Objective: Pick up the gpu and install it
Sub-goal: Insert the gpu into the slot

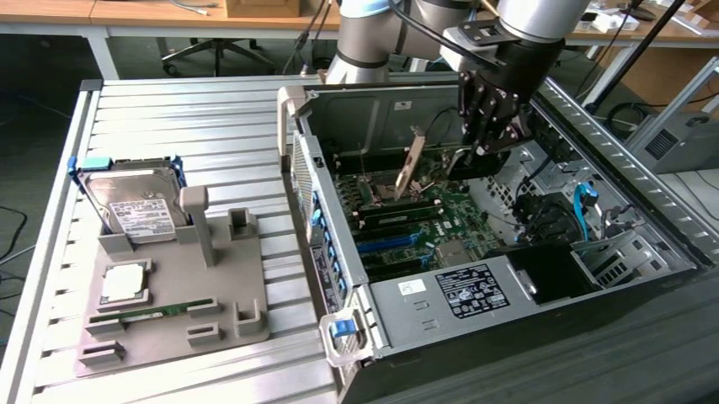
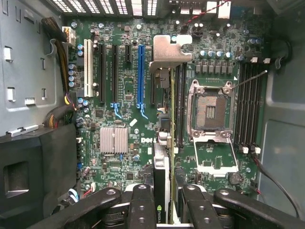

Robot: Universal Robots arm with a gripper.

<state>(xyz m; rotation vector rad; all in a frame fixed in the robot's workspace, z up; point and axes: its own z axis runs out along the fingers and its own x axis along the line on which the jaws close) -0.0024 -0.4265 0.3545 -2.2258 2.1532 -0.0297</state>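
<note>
A ribbed bench (image 1: 180,109) of pale metal slats carries a computer case (image 1: 337,278), a boxy grey steel shell lying open on its side with a perforated front and a black-printed white label too small to read. Inside the case lies the green motherboard (image 2: 124,86), flat and crowded with long black slots, one bright blue slot (image 2: 140,76), small round capacitors and white "DELL" lettering near its middle. The smooth silver-grey tubular arm (image 1: 371,34) reaches down into the case from its far side. On the bench at the exterior view's left of the case sits a matte grey moulded holder (image 1: 242,278) with blocky upright posts; a silver hard drive (image 1: 135,202) with a white label leans in it. The black, jointed end effector (image 1: 491,145) (image 2: 164,205) is inside the case, its fingers (image 2: 143,202) clamped on the gpu (image 1: 413,162) (image 2: 162,183), a thin dark card standing on edge over the motherboard, beside the blue slot, with a bent silver bracket at its far end and a small green logo by the fingers; whether its lower edge touches a slot I cannot tell. Also inside the case are a square metal-framed processor socket (image 2: 209,112) and a ribbed silver heatsink (image 2: 113,140). A narrow green memory stick (image 1: 157,312) lies flat in the holder.
</note>
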